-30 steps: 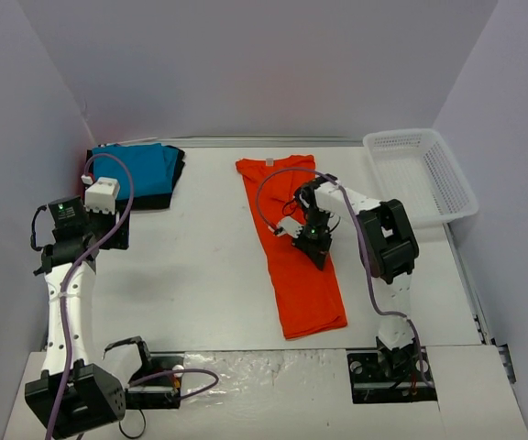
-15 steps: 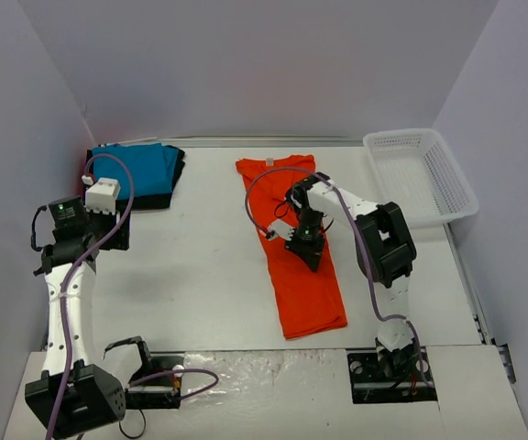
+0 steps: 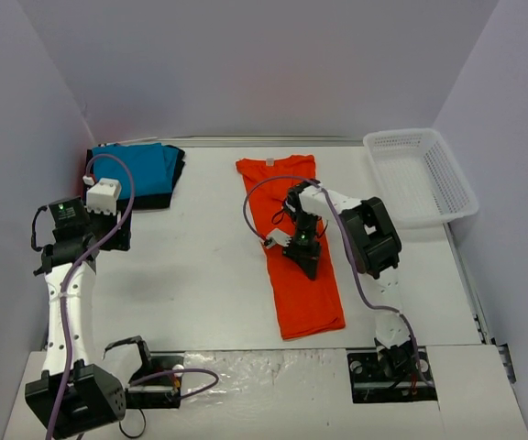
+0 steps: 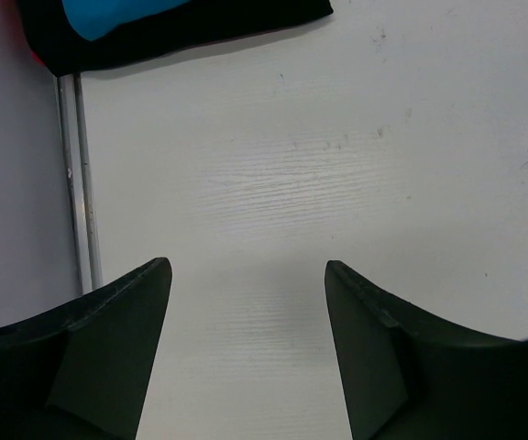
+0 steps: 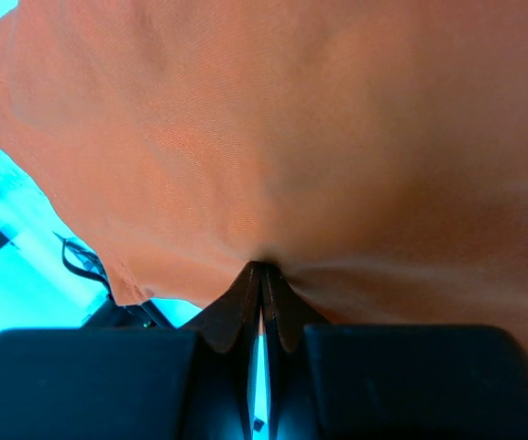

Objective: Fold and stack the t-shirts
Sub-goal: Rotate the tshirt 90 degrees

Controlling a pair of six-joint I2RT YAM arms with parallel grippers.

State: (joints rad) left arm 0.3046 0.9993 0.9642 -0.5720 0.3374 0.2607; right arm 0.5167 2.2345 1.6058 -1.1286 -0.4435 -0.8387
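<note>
You had the right gripper down on the orange-red t-shirt, jaws clenched on a pinch of its cloth. In the wrist view the fingers were pressed together. The fabric puckered into a small peak right at the tips, with creases fanning out from there. Cloth filled everything ahead of the jaws and to their right. Bare surface showed only off to their left, tinted cyan in that view. From the top view the shirt lay flat as a long strip on the table, collar end at the far side. The pinch sat about mid-length, with shirt running on past the jaws both ways along the strip.

Your left gripper was released: in its wrist view the jaws were spread wide with nothing between them, only bare table under the gap. The tips were well above the surface. The turquoise-blue t-shirt lay folded on the black t-shirt. That stack sat ahead of the left jaws and a bit to their left, well apart from the tips. A metal strip ran along the table edge just beside the left finger. The white mesh basket stood at the far right corner, well apart from the right jaws, beyond the shirt's right edge.
</note>
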